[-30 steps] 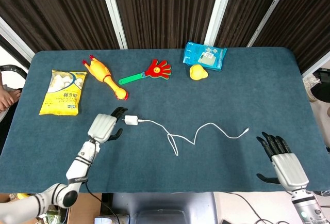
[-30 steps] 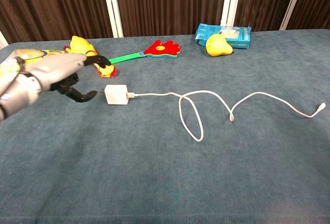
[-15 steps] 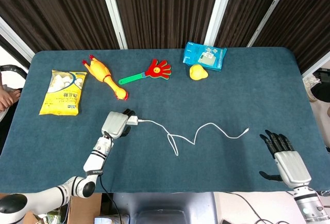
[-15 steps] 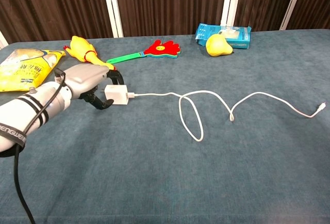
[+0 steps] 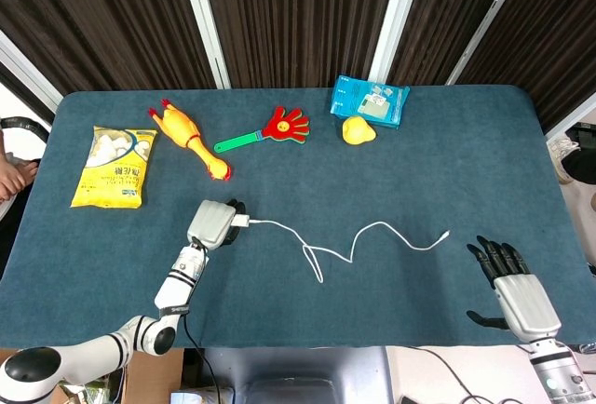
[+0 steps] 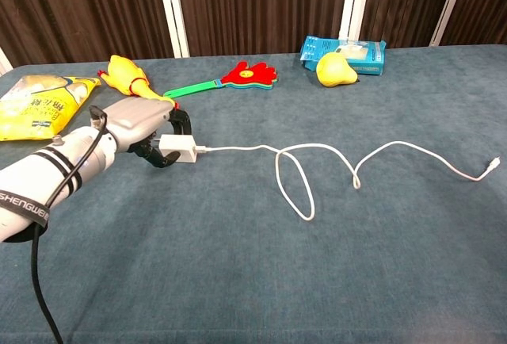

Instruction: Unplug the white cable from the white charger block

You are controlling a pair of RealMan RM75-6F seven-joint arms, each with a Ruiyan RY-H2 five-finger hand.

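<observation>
The white charger block (image 5: pixel 238 221) (image 6: pixel 179 150) lies left of the table's middle. The white cable (image 5: pixel 374 226) (image 6: pixel 317 147) is plugged into its right side and loops rightward to a free end (image 6: pixel 493 162). My left hand (image 5: pixel 211 223) (image 6: pixel 139 124) grips the block from the left, its dark fingers curled round the back and its thumb under the near side. The block looks slightly tilted in that grasp. My right hand (image 5: pixel 515 289) hovers with fingers spread at the front right edge, its fingertips near the cable's free end, and shows only in the head view.
At the back lie a rubber chicken (image 5: pixel 187 135), a red hand clapper with a green handle (image 5: pixel 267 131), a yellow pear-like toy (image 5: pixel 357 130) and a blue packet (image 5: pixel 370 101). A yellow snack bag (image 5: pixel 115 166) sits at the far left.
My left hand has moved right onto the charger block and closed its fingers around it, and the block has shifted a little. The right hand has barely moved.
</observation>
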